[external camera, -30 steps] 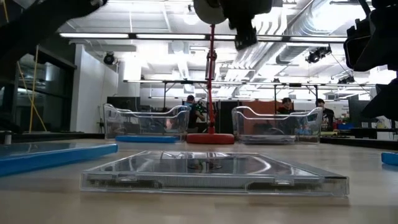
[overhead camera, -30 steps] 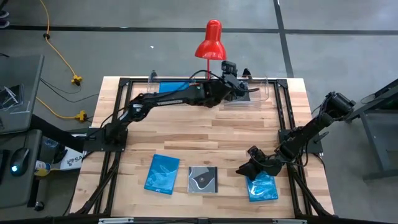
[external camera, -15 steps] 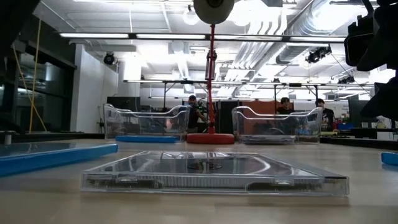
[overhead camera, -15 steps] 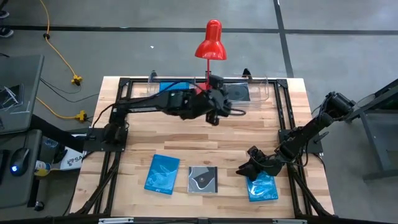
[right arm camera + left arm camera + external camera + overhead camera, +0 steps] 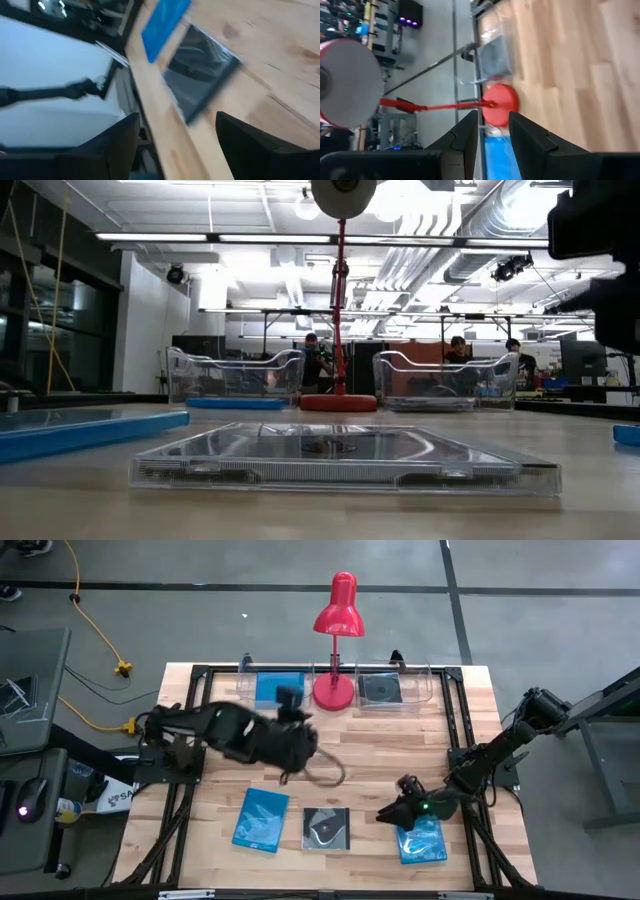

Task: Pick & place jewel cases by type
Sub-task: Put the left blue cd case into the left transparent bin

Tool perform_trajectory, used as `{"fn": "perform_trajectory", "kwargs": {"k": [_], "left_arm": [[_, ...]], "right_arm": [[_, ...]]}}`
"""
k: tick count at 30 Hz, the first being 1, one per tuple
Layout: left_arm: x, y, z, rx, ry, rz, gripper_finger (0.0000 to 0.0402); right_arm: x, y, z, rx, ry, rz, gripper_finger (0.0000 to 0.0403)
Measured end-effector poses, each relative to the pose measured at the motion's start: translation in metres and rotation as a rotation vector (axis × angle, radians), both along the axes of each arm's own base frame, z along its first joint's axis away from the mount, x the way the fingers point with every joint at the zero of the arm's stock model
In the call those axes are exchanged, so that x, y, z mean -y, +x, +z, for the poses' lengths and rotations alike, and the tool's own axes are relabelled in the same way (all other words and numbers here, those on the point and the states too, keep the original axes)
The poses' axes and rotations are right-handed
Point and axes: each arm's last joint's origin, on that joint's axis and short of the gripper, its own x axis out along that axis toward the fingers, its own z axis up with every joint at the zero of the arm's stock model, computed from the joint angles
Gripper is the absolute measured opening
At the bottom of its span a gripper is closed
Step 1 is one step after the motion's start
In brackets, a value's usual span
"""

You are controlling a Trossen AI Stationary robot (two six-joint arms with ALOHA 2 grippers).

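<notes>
The left gripper (image 5: pixel 300 735) is hanging over the middle of the table (image 5: pixel 400 760), and from its own wrist camera the two dark fingers (image 5: pixel 465 140) are standing a narrow gap apart with nothing between them. Over on the right, the right gripper (image 5: pixel 400 810) is sitting low at the near edge, fingers (image 5: pixel 115 145) spread wide, poised just beside the patterned blue case (image 5: pixel 423 841), gripping nothing.

Along the near side three jewel cases are lying flat in a row: a glossy blue case (image 5: pixel 261 819), the dark case with the white swirl (image 5: pixel 327 828) just beside it, and that patterned blue one well apart to the right.

At the far edge two clear trays are flanking the red lamp (image 5: pixel 337 620): the left tray (image 5: pixel 262 680) is holding a plain blue case (image 5: pixel 279 686), the right tray (image 5: pixel 420 685) is holding a dark case (image 5: pixel 380 689). How many are stacked in either tray, I cannot tell
</notes>
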Motion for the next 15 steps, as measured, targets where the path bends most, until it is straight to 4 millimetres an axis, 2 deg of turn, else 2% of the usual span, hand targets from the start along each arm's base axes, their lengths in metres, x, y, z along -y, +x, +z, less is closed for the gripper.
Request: {"fn": "perform_trajectory", "kwargs": {"k": [4, 10, 15], "left_arm": [[0.025, -0.014, -0.004, -0.011, -0.039, -0.024, 0.0105], [0.065, -0.03, -0.012, 0.019, -0.05, -0.083, 0.0105], [0.085, -0.039, -0.025, 0.019, -0.065, -0.095, 0.0105]], "right_arm": [[-0.001, 0.002, 0.007, 0.067, 0.067, -0.048, 0.0247], [-0.002, 0.003, 0.011, 0.089, 0.104, -0.026, 0.0247], [-0.003, 0.004, 0.014, 0.119, 0.125, -0.03, 0.0247]]}}
